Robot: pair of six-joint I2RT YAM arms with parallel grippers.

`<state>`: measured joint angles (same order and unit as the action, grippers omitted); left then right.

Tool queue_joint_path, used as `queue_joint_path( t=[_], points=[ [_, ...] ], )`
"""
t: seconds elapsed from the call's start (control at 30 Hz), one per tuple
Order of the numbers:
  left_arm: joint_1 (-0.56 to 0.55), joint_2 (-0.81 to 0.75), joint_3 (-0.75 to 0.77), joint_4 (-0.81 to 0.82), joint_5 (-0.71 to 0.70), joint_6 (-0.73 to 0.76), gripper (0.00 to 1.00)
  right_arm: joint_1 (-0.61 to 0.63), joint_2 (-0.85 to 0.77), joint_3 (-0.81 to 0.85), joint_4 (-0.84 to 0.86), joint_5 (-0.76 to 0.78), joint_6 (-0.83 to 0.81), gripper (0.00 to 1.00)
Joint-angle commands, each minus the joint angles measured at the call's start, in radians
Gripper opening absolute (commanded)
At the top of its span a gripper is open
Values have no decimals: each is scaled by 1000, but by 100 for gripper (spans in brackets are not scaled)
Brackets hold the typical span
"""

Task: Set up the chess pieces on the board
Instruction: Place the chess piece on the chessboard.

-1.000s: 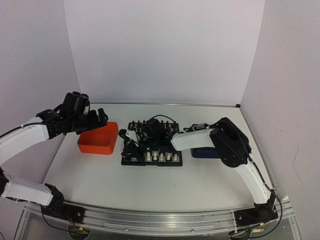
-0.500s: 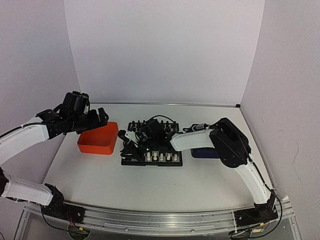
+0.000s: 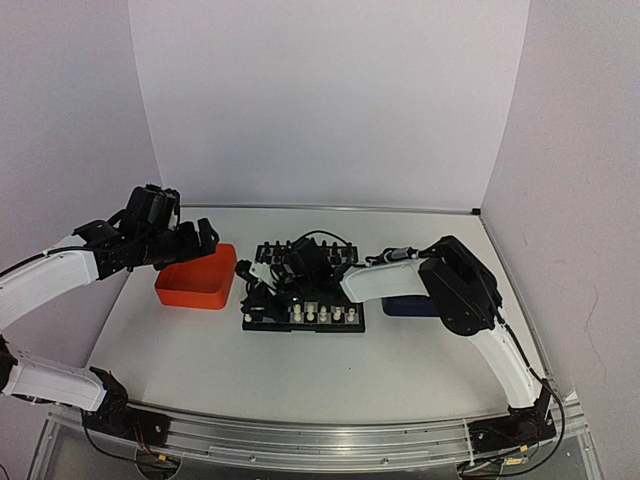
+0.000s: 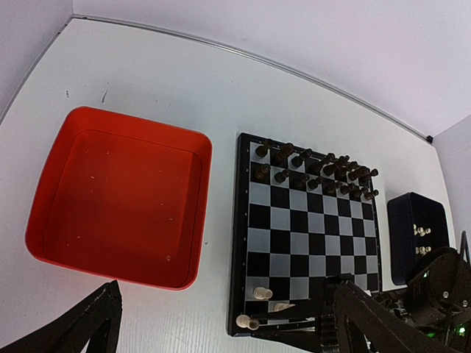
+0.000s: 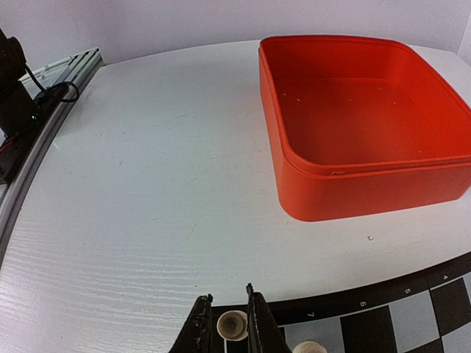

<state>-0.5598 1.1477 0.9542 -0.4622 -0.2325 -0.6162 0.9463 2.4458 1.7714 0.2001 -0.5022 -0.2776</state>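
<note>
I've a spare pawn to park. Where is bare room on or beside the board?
Free: the board's middle rows, between black chessmen and white pieces; the empty orange tray; the table before the board. Crowded: its near-left corner, where the right gripper grips a white piece.

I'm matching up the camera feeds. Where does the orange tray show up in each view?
Top external: orange tray left of centre, just left of the board.
Left wrist: orange tray fills the left half, the board to its right.
Right wrist: orange tray upper right.
Shared landmark: the board, whose border crosses the right wrist view's bottom right.
</note>
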Motion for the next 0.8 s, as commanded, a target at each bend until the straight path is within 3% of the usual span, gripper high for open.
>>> queue_joint_path(
  t=[0.0,0.13,0.33,0.43,0.57,0.77],
  points=[
    [2,-17,2,20,53,46,100,10,-82,12,-10,-14,0,15],
    [1,-37,1,-5,46,38,100,12,-144,18,-7,-47,33,18],
    [1,-95,-16,31,84,55,100,12,-260,6,1,-53,87,33],
    [1,-74,-22,28,156,77,100,9,-326,-48,1,44,120,51],
    [2,-12,-11,-26,214,92,100,-22,-436,-182,0,291,197,77],
    [-2,140,12,-1,398,133,95,-146,-612,-375,-9,383,424,84]
  ],
)
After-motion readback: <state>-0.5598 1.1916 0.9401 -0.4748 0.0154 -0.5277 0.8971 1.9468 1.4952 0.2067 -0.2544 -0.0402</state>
